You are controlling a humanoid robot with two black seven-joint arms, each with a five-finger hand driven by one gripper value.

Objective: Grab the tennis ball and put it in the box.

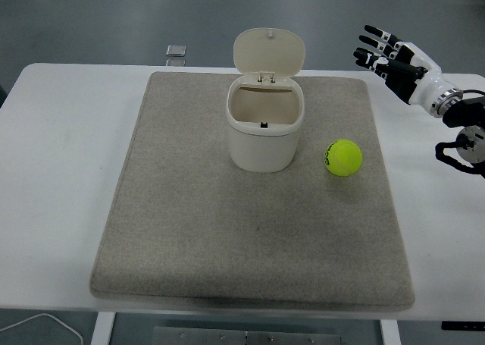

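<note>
- At the very bottom left, a thin white cable [42, 326] curls below the near edge of the white table [53, 170].
- A big grey mat [227, 231] lies flat on the table and covers most of the middle.
- The near part of the mat is bare and looks a bit fuzzy.
- The tennis ball [344, 158] sits on the right side of the mat, about halfway back.
- The ball is bright yellow-green and round, with a thin dark mark on its left side.
- Nothing touches the ball. It rests alone on the mat, with a small shadow under it.
- Just to the left of the ball, with a gap between them, stands the box [264, 129].
- The box is a cream-coloured little bin with round corners. It stands upright on the mat.
- Its lid [269, 53] is flipped up at the back, so the top is open and the inside shows.
- The right hand [395, 59] is up at the far right, above the table's far corner, well apart from the ball.
- Its black and white fingers [373, 42] are spread out and point to the left. It holds nothing.
- Past the far edge of the table, a small silvery square thing [176, 51] lies on the grey floor.
</note>
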